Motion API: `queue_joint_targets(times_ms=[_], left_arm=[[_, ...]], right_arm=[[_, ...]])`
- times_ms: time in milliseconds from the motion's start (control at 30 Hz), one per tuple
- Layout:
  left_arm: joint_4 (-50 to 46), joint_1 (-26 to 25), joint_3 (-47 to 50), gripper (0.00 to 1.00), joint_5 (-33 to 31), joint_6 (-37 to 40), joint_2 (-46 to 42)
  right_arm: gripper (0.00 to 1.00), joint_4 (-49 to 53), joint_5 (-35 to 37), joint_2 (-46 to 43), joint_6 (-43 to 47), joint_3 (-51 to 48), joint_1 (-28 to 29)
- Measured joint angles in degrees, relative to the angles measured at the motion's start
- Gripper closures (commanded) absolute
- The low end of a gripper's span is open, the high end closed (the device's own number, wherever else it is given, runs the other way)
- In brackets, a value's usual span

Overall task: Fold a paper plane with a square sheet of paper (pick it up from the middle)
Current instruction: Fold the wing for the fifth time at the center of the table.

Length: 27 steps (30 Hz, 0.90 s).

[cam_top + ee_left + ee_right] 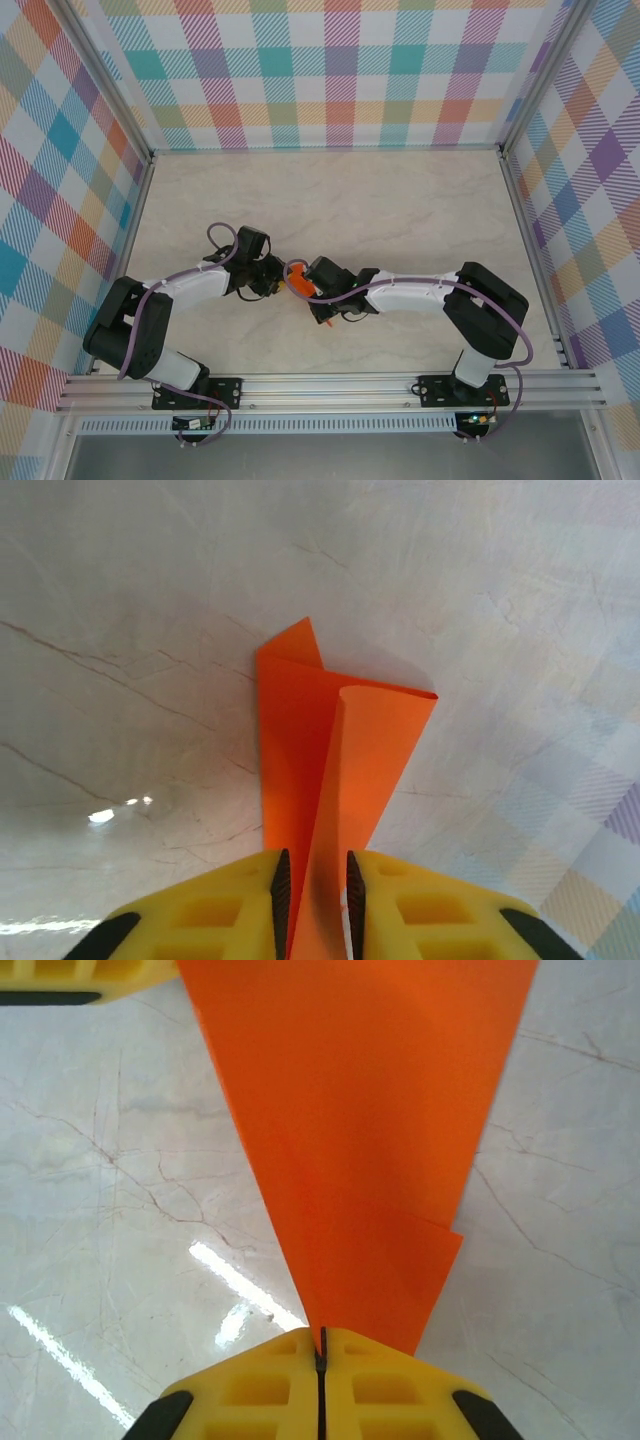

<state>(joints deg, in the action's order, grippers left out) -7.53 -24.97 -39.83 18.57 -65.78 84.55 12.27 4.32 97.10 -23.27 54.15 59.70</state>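
Your right gripper (321,1338) is pinched tight on the pointed end of the paper plane (350,1110), likely to steady it, while your left gripper (318,865) straddles the other end, though I cannot tell whether it is actually gripping.

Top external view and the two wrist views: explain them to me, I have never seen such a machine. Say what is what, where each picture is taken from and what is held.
You see two robot arms bolted at the near edge of a marble-look table. The top view looks down from above and behind them. The other two pictures come from a camera on each wrist, so each shows its own yellow fingers at the bottom. Between the arms is the paper plane, folded from bright orange paper. The right gripper is shut on its narrow end. The left gripper has the other end between its jaws, which stand slightly apart; whether it pinches is unclear.
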Motion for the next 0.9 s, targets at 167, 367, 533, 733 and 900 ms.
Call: queue_joint_targets(times_ms=[167, 367, 533, 733, 900], left_arm=[[-6.4, 0.1, -1.0, 0.44, -3.2, 3.0, -3.2], [-13.1, 0.2, -1.6, 0.37, -8.1, 5.4, -9.2], [-15.4, 0.2, -1.6, 0.36, -9.9, 6.0, -12.1], [-16.2, 0.2, -1.1, 0.37, -10.3, 7.1, -13.0], [-16.2, 0.2, -0.2, 0.37, -10.1, 7.5, -13.0]], right_arm=[[0.94, -2.6, -5.0, 0.0, -0.6, -1.7, -1.4], [0.95, -5.2, -12.6, 0.0, -2.9, -3.1, -5.1], [0.95, -10.1, -18.9, 0.0, -5.4, -5.5, -8.1], [0.95, -13.2, -23.6, 0.0, -7.8, -7.6, -10.3], [0.94, -14.9, -26.0, 1.2, -9.1, -7.6, -10.8]])
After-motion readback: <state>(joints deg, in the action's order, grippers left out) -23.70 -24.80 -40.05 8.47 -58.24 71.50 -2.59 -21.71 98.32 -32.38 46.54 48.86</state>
